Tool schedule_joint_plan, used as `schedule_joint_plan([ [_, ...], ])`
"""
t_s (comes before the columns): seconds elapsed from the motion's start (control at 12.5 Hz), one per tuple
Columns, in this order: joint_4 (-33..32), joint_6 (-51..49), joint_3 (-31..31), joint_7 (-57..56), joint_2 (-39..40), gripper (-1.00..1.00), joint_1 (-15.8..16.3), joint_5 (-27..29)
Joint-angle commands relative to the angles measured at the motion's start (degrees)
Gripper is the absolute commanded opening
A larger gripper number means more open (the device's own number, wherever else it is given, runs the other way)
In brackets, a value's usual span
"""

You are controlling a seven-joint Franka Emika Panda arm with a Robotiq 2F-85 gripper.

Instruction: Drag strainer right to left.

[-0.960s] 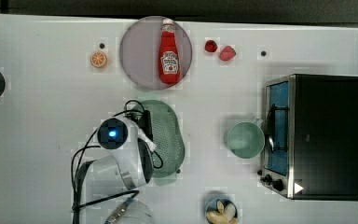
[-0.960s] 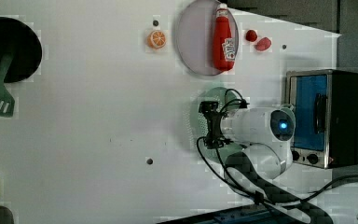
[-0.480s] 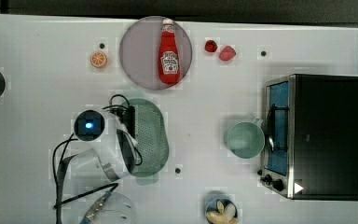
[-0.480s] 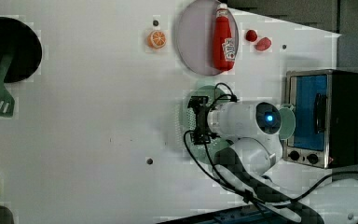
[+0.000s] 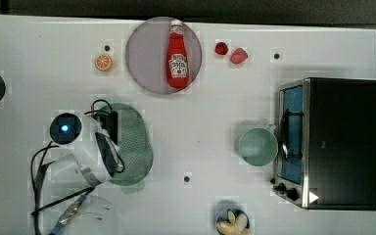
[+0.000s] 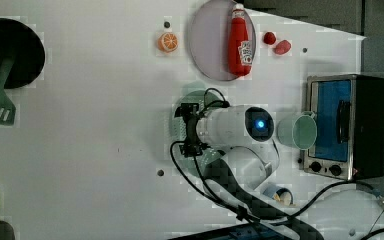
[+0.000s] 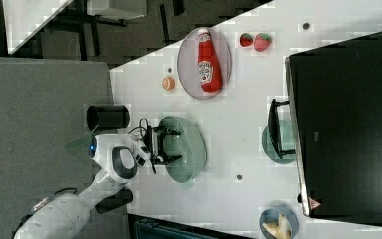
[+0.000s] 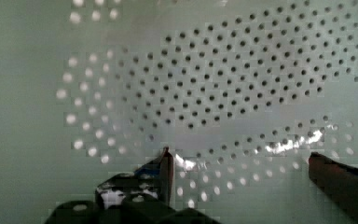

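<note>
Strainer (image 5: 136, 147) half hidden under hand (image 7: 163, 145)

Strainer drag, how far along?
Done: the strainer has slid toward the top view's left, away from the mug, compared with a second ago. In hand: the open gripper sits inside its bowl, pushing. Left: finish and lift out.

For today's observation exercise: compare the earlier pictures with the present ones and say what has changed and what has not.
The strainer has slid toward the top view's left, and the open gripper inside it has moved along with it. Nothing was grasped or released. The mug, plate, ketchup bottle and toaster oven stayed put.
</note>
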Motion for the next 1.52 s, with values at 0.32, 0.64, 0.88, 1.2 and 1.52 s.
schedule_joint_plan([
  [0.32,6.9,-0.8,0.3,3.2,2.9,1.00,4.4,4.7],
  [0.64,9.8,-0.9,0.3,3.3,4.6,1.00,6.6,6.3],
  [0.88,11.5,-0.9,0.3,3.3,5.7,1.00,8.2,8.7],
  [1.2,13.4,-0.7,0.3,3.3,7.0,1.00,9.8,9.7],
  [1.52,15.9,-0.2,0.3,8.0,8.3,1.00,11.2,9.9],
])
